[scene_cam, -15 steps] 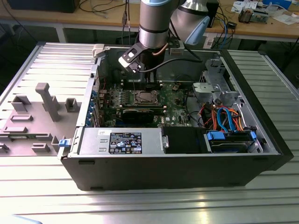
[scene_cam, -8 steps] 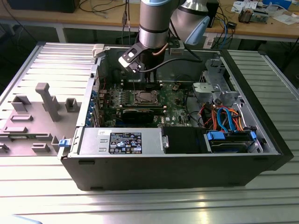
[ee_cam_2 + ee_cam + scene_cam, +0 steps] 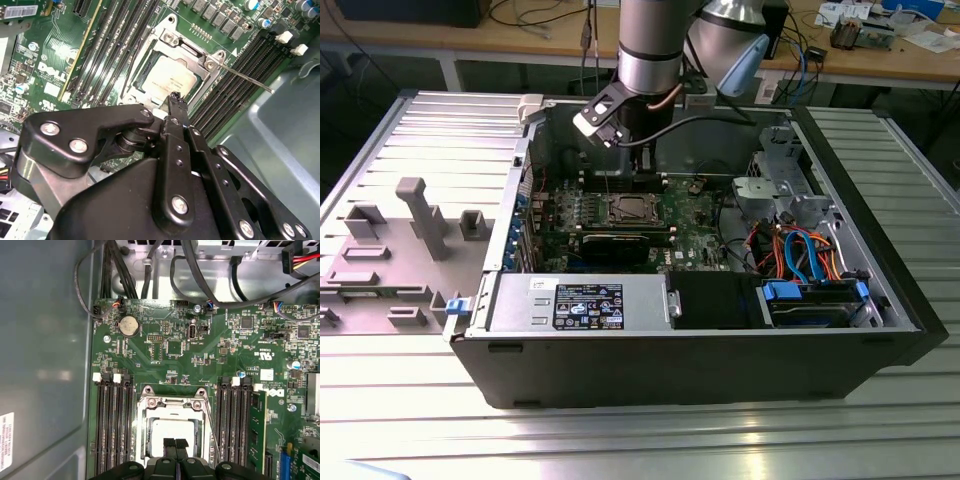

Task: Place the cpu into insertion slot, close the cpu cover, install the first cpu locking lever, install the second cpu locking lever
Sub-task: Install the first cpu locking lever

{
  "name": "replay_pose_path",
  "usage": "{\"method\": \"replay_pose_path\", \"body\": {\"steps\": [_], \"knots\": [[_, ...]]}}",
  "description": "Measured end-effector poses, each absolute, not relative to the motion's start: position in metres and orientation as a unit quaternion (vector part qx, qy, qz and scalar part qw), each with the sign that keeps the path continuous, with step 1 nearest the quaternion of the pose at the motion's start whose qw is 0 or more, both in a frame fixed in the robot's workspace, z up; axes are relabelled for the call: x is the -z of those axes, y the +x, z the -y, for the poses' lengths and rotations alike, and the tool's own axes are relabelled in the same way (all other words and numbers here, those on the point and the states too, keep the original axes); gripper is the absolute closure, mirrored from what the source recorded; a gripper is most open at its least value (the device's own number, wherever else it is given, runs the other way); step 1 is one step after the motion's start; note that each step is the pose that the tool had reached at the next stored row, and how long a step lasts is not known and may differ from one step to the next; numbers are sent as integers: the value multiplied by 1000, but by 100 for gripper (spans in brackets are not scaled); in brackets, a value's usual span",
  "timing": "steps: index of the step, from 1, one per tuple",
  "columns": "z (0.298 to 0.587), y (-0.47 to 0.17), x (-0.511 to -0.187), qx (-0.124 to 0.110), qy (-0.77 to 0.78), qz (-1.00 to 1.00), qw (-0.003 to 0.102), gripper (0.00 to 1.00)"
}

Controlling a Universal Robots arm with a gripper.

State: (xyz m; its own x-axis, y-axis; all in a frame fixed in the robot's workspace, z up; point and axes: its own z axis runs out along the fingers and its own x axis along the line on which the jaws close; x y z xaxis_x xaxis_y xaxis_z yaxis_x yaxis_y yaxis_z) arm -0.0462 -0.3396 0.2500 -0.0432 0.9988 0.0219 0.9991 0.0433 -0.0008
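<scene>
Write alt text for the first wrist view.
Black gripper, fingers closed together, sits over the dull silver-grey square cpu, which lies in the silver-rimmed square insertion slot of a green motherboard. Long black memory slots flank the slot; a round silver coin battery and black cables lie past it.

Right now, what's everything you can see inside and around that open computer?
computer case: one, black, open on the table
table: one, ribbed silver, under the case
motherboard: one, green, inside the case
cpu: one, silver-grey, in the insertion slot
cpu cover: one, silver frame, around the cpu
memory slots: two banks, black, either side of the cpu
coin battery: one, silver, on the motherboard
power supply: one, silver, case's near side in the exterior view
cables: several, orange, blue and red, exterior view's right
fixture blocks: several, grey, exterior view's left of the case
arm: one, silver-grey, reaching into the case
gripper: one, black, shut, over the cpu
</scene>
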Motion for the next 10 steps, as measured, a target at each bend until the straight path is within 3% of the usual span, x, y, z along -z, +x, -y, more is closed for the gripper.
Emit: {"method": "replay_pose_path", "body": {"steps": [10], "knots": [[340, -46, -255, 7, -685, 728, 8, 89]]}}
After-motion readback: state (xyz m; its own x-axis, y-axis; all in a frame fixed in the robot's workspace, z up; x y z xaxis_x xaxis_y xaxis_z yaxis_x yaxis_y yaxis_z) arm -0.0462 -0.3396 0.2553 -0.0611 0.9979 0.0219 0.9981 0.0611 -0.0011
